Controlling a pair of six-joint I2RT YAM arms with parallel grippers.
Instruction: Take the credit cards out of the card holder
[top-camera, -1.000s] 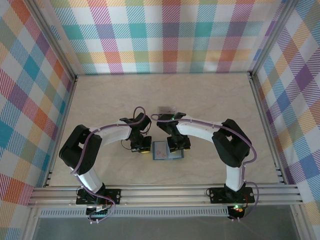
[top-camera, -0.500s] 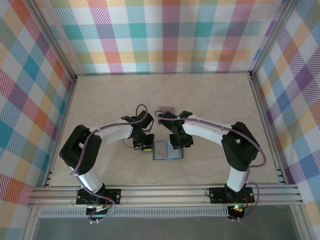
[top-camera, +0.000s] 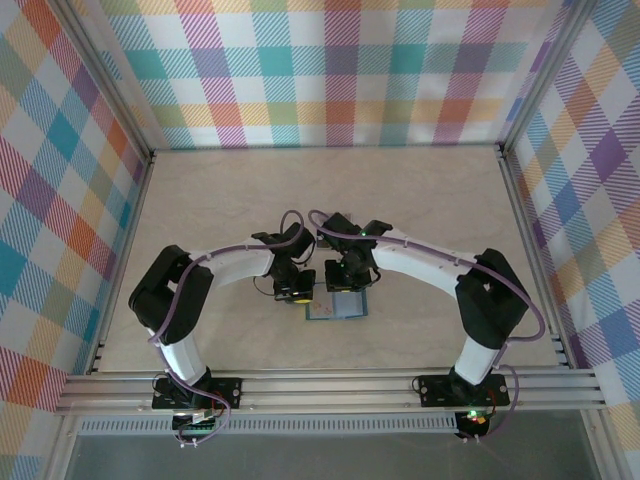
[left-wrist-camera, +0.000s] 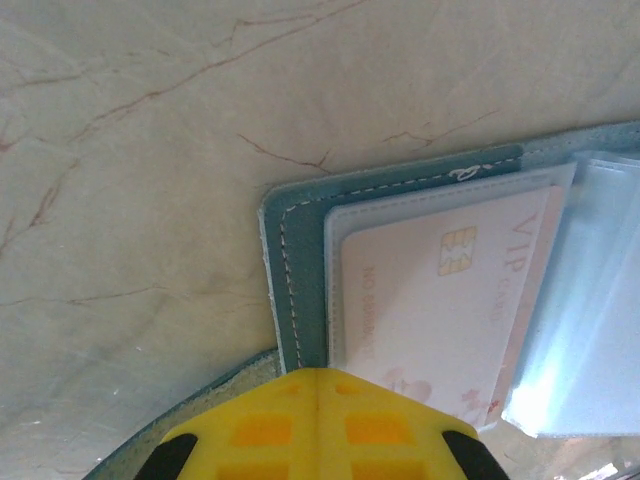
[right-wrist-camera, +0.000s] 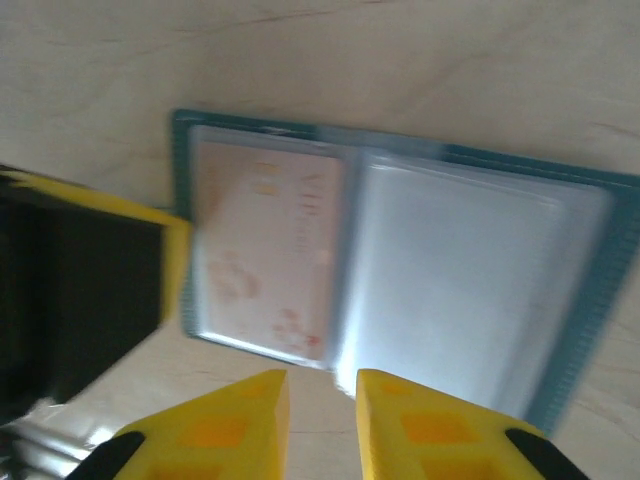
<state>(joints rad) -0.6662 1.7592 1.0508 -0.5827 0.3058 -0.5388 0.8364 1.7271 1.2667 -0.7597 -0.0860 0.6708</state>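
- Card holder (left-wrist-camera: 300, 270), a teal stitched folding wallet, is lying open and flat just ahead of the right pincer (right-wrist-camera: 322, 410), whose yellow fingers are standing narrowly parted, pinching nothing.
- Pressed together, the left pincer (left-wrist-camera: 315, 415) is seemingly pinning the wallet's edge under its tip, and it wants firm pressure.
- Beyond that tip, a pale pink glossy credit card (left-wrist-camera: 440, 300) with a gold chip is sitting inside a slippery clear plastic sleeve (right-wrist-camera: 460, 270). Nipping only the stiff card edge and sliding it out flat looks best.

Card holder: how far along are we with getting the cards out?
Done: the card holder lies open on the table. In hand: the left gripper, shut, sits on its edge, seemingly pinning it; the right gripper hovers by its long edge, jaws slightly apart, holding nothing. Left: the pink VIP card sits in its clear sleeve, not yet pulled.
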